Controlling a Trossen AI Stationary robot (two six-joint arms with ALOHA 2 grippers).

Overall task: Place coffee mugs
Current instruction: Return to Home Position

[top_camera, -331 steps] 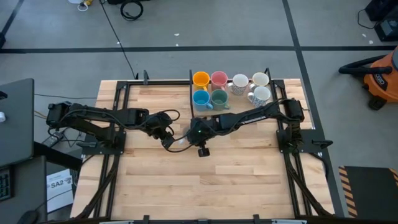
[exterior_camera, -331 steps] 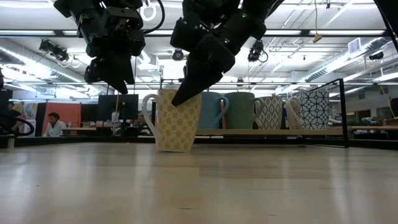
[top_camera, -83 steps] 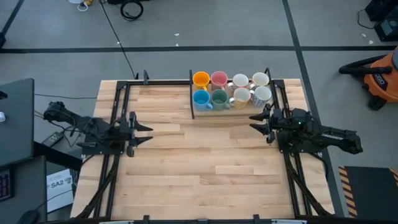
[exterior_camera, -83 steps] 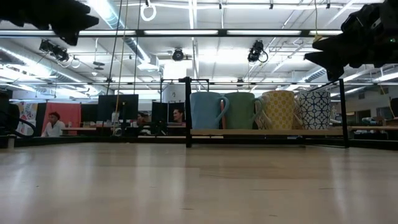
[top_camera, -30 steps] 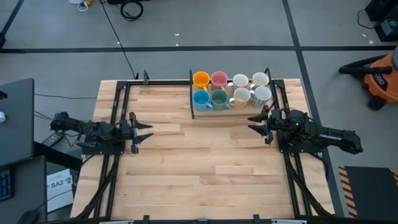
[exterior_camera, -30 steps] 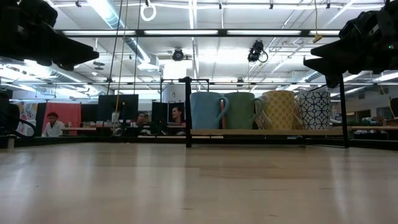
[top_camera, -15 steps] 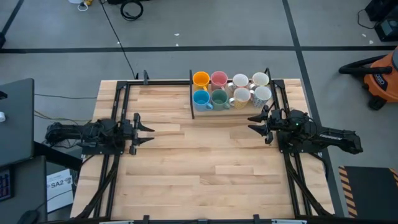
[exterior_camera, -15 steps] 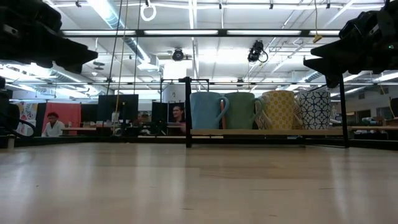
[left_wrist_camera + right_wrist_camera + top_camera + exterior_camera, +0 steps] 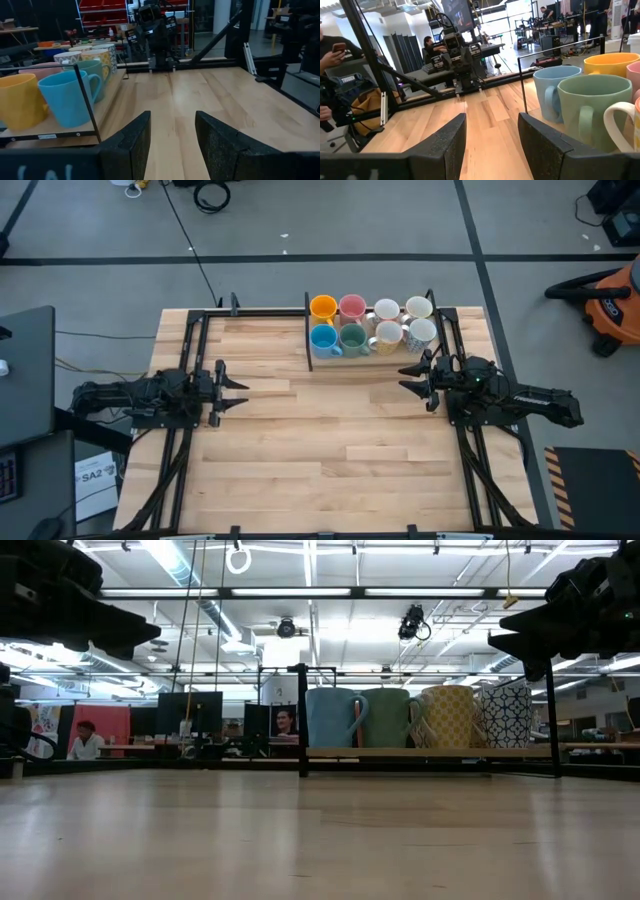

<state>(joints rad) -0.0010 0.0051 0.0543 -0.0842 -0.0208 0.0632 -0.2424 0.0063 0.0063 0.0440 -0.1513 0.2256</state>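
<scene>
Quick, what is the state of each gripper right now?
Left gripper: open, holding nothing.
Right gripper: open, holding nothing.

Overhead, table-level, facing wrist views, shared mugs

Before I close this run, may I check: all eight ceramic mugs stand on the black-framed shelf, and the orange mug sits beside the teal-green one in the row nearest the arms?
Not quite: the high view shows the light blue ceramic mug beside the teal-green ceramic mug there; the orange ceramic mug stands in the far row.
</scene>
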